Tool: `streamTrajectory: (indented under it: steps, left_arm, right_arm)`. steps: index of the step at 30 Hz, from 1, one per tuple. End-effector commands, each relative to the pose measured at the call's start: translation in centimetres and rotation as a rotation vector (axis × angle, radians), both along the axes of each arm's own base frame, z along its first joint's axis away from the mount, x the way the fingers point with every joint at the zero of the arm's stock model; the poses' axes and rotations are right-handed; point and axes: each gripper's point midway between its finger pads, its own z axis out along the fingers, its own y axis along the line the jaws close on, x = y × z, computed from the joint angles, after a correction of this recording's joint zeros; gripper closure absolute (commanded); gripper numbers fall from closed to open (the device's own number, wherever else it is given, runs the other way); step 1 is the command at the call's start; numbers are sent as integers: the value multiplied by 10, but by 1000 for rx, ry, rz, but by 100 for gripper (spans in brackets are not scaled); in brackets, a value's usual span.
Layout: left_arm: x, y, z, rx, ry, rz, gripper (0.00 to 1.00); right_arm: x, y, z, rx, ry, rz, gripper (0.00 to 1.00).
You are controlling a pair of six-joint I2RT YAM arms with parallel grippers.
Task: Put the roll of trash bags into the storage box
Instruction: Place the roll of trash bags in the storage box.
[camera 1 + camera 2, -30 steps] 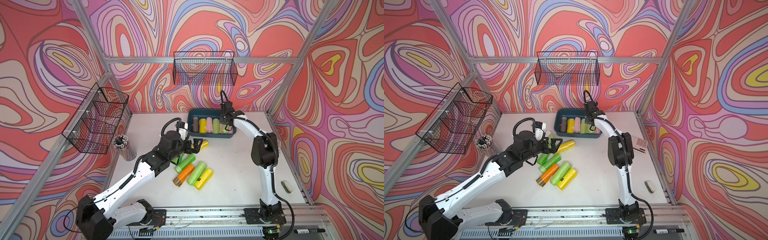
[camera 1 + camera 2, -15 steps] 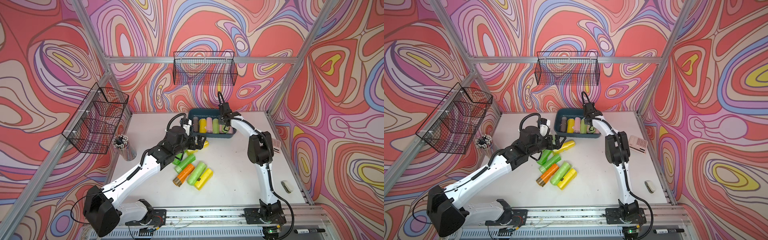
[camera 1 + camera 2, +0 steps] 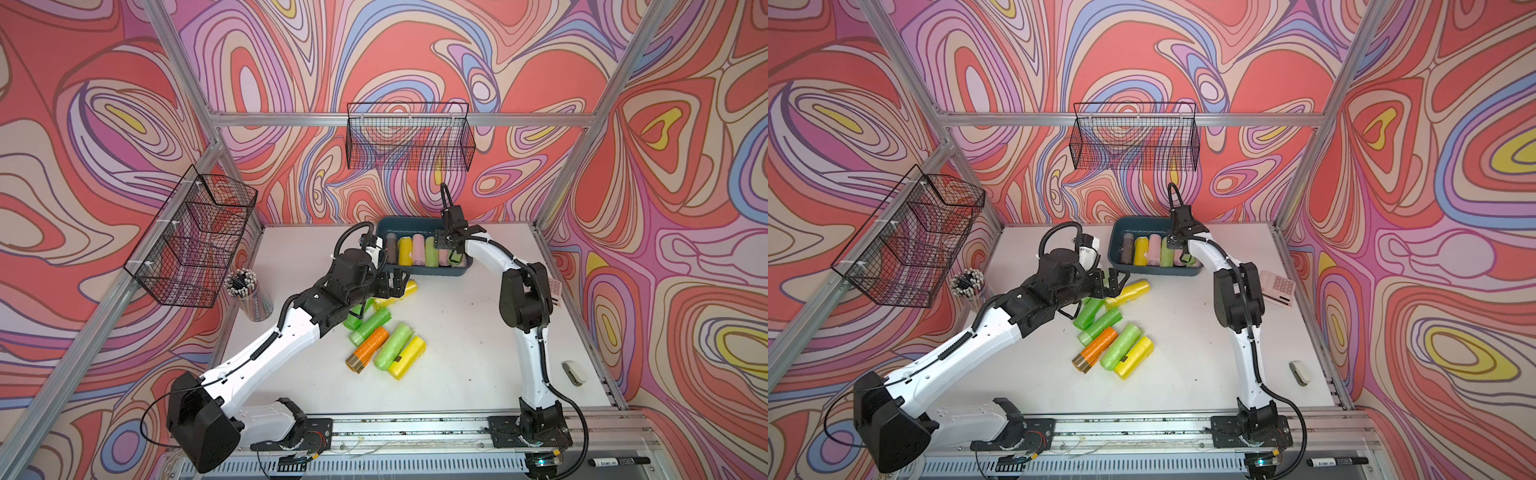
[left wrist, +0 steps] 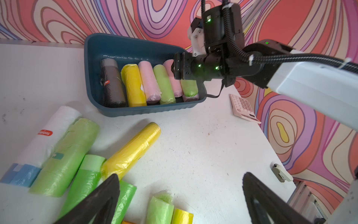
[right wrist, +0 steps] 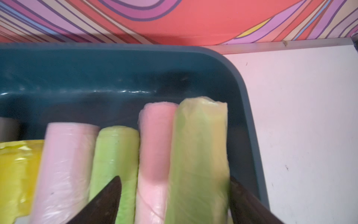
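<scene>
Releasing is judged the step in hand: the light green roll (image 5: 199, 155) lies in the storage box (image 5: 116, 64) against a pink roll (image 5: 155, 145), between the widely parted jaws of the right gripper (image 5: 175, 178). A lift clear is called for; the left gripper (image 4: 180, 174) is held wide open above the table.

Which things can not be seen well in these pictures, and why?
- White roll: end cut off by left wrist view's edge.
- Calculator: partly behind the right arm in a top view.
- Marker print: too small, both top views.
- Right gripper touching the light green roll or not: right wrist view blurred.
</scene>
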Motion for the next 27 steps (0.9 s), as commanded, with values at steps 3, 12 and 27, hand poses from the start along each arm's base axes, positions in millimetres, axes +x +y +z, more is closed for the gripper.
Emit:
streamTrajectory:
  steps: [3,12,27]
  left_arm:
    - [-11,19,8,35,-24,29,0]
    - [-34,20,2,36,22,-46,0]
    - [-55,15,-40,58,195,-109,0]
  right_arm:
    - [-22,15,74,145,-99,62,8]
    - [-86,23,119,319,-135,118,5]
    - [-213,16,110,576,-141,143,5]
